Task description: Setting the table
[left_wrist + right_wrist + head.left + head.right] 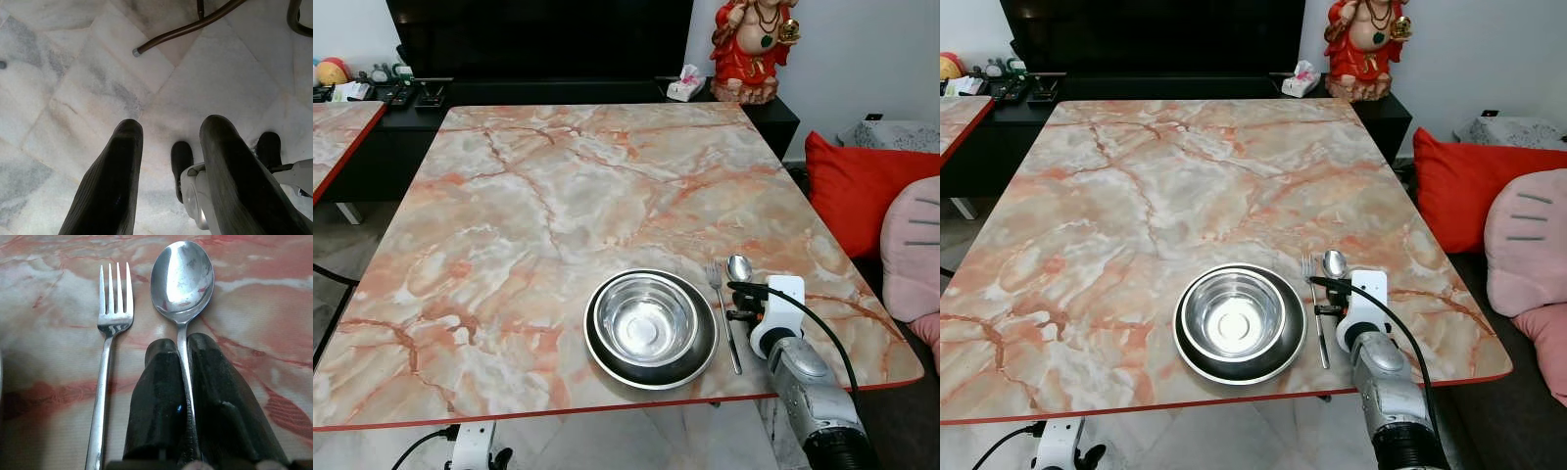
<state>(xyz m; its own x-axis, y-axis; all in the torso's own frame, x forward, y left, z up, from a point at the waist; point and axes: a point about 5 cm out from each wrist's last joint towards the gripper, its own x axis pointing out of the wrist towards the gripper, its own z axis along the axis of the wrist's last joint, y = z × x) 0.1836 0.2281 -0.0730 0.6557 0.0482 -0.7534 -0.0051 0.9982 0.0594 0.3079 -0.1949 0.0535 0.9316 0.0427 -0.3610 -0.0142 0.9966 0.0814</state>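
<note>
Right gripper [182, 382] pinches the spoon [182, 279] handle, laying it on the table [558, 196] beside the fork [110, 333]; bowl [646, 318] on plate [607, 364] already placed, release remains; left gripper [168, 161] hangs open

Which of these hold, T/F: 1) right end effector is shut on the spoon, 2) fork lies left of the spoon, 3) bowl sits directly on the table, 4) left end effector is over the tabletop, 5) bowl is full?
1) True: the right end effector clamps the spoon by its handle.
2) True: the fork lies beside it on the bowl's side.
3) False: the bowl sits in a dark plate.
4) False: the left end effector hangs open over the marble floor.
5) False: the bowl is empty.
</note>
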